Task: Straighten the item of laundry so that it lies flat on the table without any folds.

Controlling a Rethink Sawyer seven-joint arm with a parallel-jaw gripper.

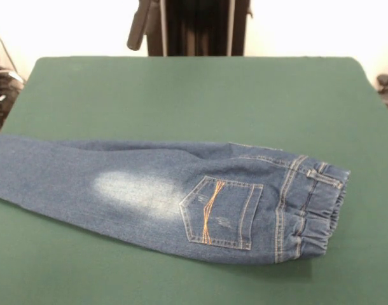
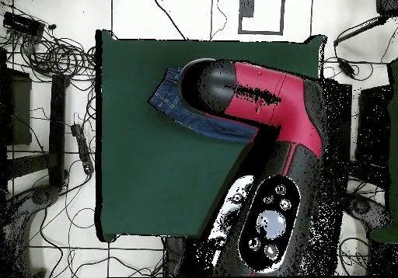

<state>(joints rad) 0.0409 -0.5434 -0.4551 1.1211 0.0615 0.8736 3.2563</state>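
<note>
The item of laundry (image 1: 181,194) is a pair of blue denim jeans lying lengthwise across the near half of the table (image 1: 194,95). Its elastic waistband is at the right, and the legs run off the picture's left edge. A back pocket with crossed orange lines faces up beside a pale faded patch. The cloth lies smooth apart from the gathered waistband. In the overhead view only the waistband end of the jeans (image 2: 172,98) shows beside the red and black arm (image 2: 268,96). The gripper (image 1: 142,28) hangs as a dark shape at the top edge, high and far behind the jeans.
Bare green cloth shows behind and in front of the jeans. Cables and stands (image 2: 47,65) lie on the floor beside the table (image 2: 155,182). The arm's black base (image 2: 268,224) stands at the table's edge.
</note>
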